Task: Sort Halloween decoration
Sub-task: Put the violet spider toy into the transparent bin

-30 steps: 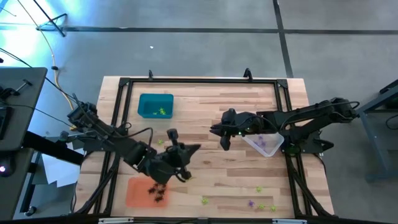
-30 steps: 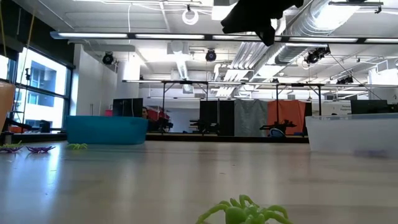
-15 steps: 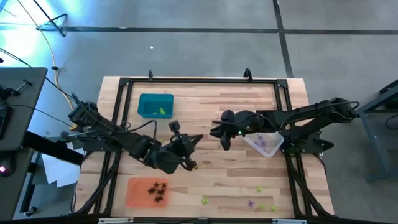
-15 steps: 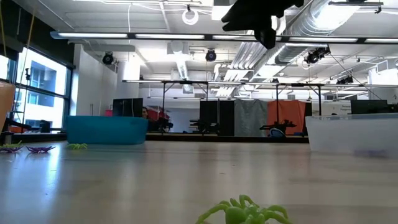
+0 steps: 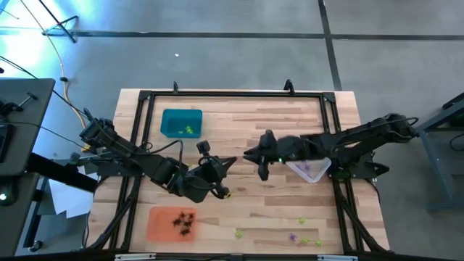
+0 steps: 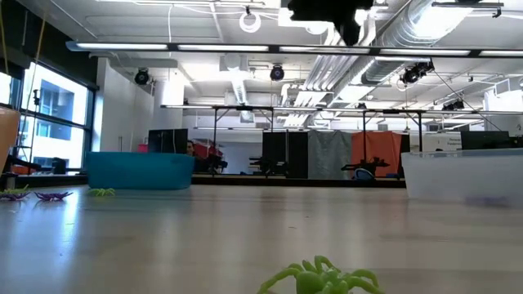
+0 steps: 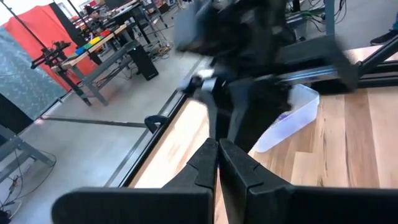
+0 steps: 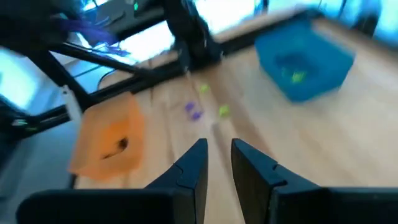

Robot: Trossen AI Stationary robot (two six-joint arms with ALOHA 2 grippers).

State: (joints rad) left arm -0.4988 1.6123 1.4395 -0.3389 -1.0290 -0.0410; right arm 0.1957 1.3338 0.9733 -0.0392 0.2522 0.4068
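Observation:
Tiny spider pieces lie loose along the near edge of the table: yellow-green ones (image 5: 238,233) (image 6: 320,279) and a purple one (image 5: 293,236). One yellow-green piece (image 5: 226,193) lies on the wood by my left arm. Black pieces (image 5: 183,221) sit in the orange tray (image 5: 156,225), yellow-green ones in the teal tray (image 5: 171,116), purple ones in the clear tray (image 5: 319,174). My left gripper (image 5: 230,162) (image 7: 218,149) hovers shut over mid-table. My right gripper (image 5: 250,154) (image 8: 217,152) faces it from the right, open and holding nothing.
Further purple (image 8: 194,112) and yellow-green (image 8: 223,111) pieces lie on the wood between the orange and teal trays. A black frame (image 5: 232,94) runs around the table top. Bare wood stretches between the two grippers and the near-edge pieces.
My left gripper has swung away from above the orange tray toward the table's middle and far side, and has then held still. My right gripper has risen slightly. The trays and loose pieces have stayed where they were.

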